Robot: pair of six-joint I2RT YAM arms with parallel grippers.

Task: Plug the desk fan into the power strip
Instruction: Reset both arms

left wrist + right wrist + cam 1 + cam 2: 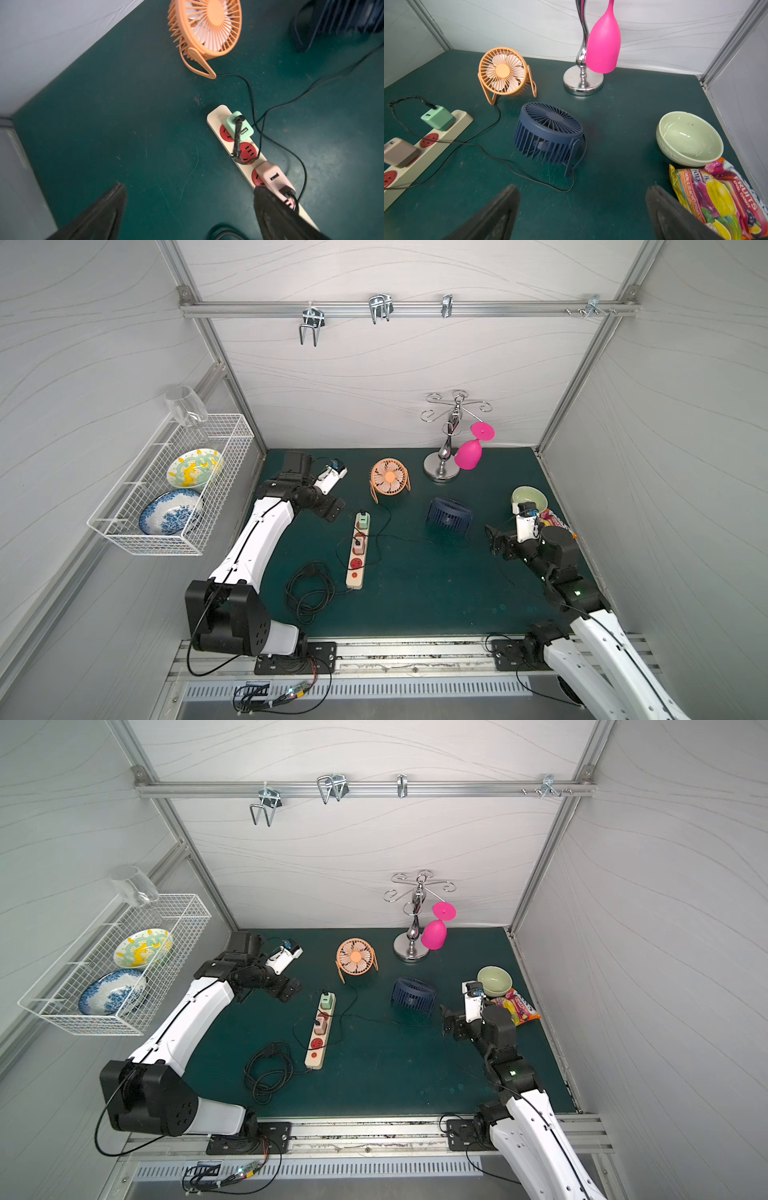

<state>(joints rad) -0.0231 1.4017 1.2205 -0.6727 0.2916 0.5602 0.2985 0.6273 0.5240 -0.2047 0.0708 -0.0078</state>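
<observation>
Two desk fans stand on the green desk: the orange fan near the back wall, the navy fan to its right and nearer. Between the arms lies the power strip, flat and running front to back, with its black cord coiled left of its near end. A green adapter fills the far socket and a pink adapter the third. Each carries a black cable, and thin cords trail in from both fans. Which cord feeds which adapter I cannot trace. Judgement: plugging-in looks done or close to it. The left gripper has its jaws spread wide and empty, beside the strip's far half. The right gripper is likewise spread and empty, near the bowl and candy bag, well apart from the strip. Handling: the strip is probably light, rigid plastic and liable to skid under a push, so brace its bare cream end. The adapters are small, stiff and smooth, so pinch across the flat sides, never the limp cord.
</observation>
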